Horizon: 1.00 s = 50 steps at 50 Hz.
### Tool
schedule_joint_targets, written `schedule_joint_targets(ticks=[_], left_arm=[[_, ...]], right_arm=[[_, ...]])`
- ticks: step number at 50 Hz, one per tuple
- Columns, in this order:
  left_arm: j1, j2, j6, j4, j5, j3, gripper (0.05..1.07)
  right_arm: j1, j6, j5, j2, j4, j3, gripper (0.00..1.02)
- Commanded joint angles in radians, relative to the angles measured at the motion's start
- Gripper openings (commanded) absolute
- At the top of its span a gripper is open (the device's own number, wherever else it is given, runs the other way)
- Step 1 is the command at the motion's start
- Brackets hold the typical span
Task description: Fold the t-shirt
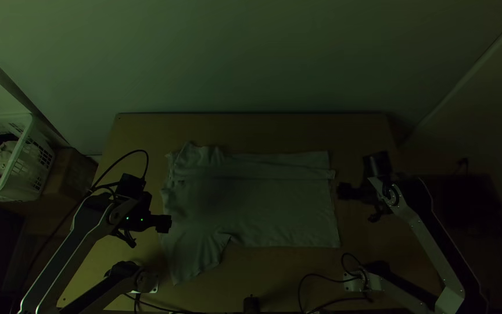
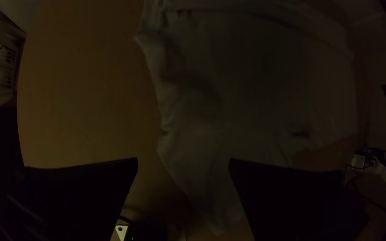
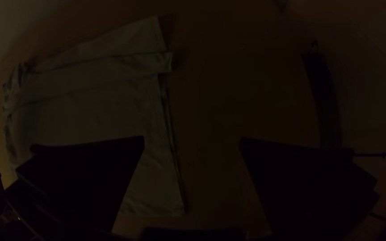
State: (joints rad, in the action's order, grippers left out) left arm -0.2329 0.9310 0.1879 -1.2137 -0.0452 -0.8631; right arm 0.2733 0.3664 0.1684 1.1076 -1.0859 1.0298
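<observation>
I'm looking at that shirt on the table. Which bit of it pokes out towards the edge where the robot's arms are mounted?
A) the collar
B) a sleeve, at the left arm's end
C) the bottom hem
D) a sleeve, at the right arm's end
B: the sleeve angles out towards the near edge, at the shirt's end beside the left pincer.

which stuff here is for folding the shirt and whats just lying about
For the job:
- t-shirt
- left gripper
- right gripper
- wooden table, as work surface

Just lying about:
- white plastic basket
- clothes inside it
</observation>
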Motion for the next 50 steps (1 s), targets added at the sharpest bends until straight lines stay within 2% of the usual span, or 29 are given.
schedule_joint_targets(ticks=[1, 5, 10, 27, 39, 42, 44, 50], left_arm=[[-0.059, -0.017, 0.105, -0.035, -0.008, 0.045, 1.03], [-0.112, -0.024, 0.189, -0.047, -0.008, 0.073, 1.03], [-0.117, -0.031, 0.265, -0.061, -0.01, 0.121, 1.03], [-0.137, 0.015, 0.331, -0.001, -0.047, 0.217, 1.02], [-0.22, 0.077, 0.329, 0.065, -0.047, 0.273, 1.01], [-0.237, 0.094, 0.329, 0.083, -0.045, 0.279, 0.95], [-0.24, 0.104, 0.331, 0.105, -0.045, 0.282, 0.95], [-0.272, 0.147, 0.335, 0.117, -0.045, 0.28, 0.81]], right_arm=[[0.037, 0.049, 0.0, 0.021, -0.028, -0.02, 0.98], [0.067, 0.06, -0.003, 0.034, -0.04, -0.019, 0.98], [0.073, 0.065, -0.009, 0.049, -0.06, -0.011, 0.98], [0.073, 0.075, -0.04, 0.093, -0.083, -0.022, 0.98], [0.073, 0.075, -0.061, 0.118, -0.083, -0.033, 0.97], [0.072, 0.072, -0.069, 0.118, -0.083, -0.036, 0.97], [0.072, 0.071, -0.073, 0.12, -0.083, -0.039, 0.97], [0.06, 0.068, -0.078, 0.126, -0.081, -0.053, 0.95]])
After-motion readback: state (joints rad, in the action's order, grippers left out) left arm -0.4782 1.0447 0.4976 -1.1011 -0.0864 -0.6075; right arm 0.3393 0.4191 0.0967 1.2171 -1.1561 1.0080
